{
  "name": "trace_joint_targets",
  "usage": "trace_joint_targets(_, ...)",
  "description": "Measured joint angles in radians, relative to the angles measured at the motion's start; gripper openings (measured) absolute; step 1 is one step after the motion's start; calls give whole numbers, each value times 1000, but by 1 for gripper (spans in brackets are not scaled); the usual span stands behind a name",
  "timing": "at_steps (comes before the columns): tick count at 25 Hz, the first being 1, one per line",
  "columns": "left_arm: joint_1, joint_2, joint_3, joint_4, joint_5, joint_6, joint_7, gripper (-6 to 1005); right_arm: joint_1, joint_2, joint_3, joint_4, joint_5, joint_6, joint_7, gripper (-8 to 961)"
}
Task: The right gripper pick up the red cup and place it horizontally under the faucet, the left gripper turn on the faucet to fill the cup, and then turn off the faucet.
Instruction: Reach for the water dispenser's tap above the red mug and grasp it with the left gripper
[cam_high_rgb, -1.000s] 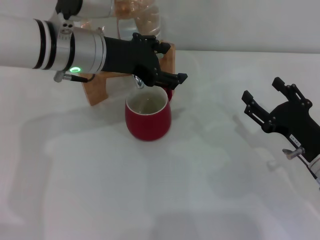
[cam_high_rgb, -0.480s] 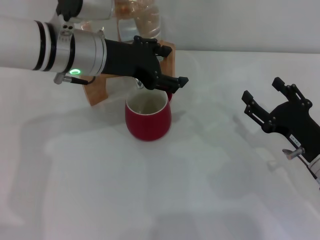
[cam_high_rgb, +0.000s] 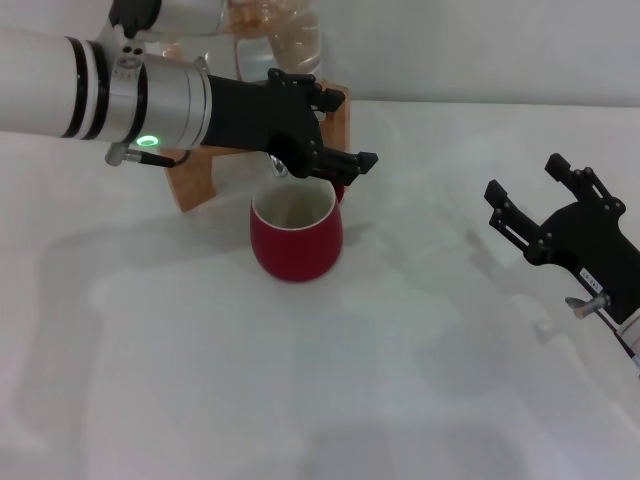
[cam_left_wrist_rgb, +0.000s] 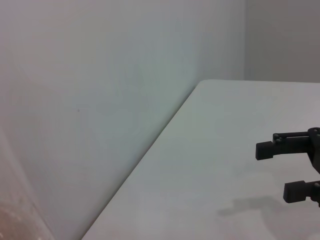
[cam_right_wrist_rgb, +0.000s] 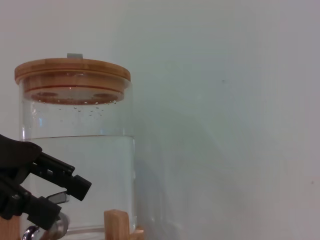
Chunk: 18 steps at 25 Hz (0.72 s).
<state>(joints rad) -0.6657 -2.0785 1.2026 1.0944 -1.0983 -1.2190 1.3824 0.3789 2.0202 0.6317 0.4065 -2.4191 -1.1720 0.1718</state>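
The left gripper sits over the faucet — its jaws open — above the upright cup; the right gripper waits aside, jaws spread.

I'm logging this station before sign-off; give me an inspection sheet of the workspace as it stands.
Surface: white table, no spill seen.
Red cup: upright below the faucet, on the table.
Jar: clear, holds water, wooden lid, on a wooden stand.
Clutter: nothing seen.
Left tool: at the faucet above the cup; open, no grip on the lever.
Right tool: open, holding nothing, apart from the cup at the table's right.
Cables: a short black one on the left arm.
Surroundings: plain white wall behind the table.
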Motion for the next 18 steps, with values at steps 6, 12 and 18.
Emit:
trace_joint_targets(6, 0, 1, -1, 0, 0, -14, -1, 875, 0, 0, -1, -1, 0, 0, 0, 839)
trace_joint_targets(12, 0, 2, -1, 1, 0, -25, -6, 875, 0, 0, -2, -2, 0, 0, 0, 839)
trace_joint_targets(18, 13, 2, 0, 33, 18, -35, -21, 874, 0, 0, -3, -2, 0, 0, 0, 839)
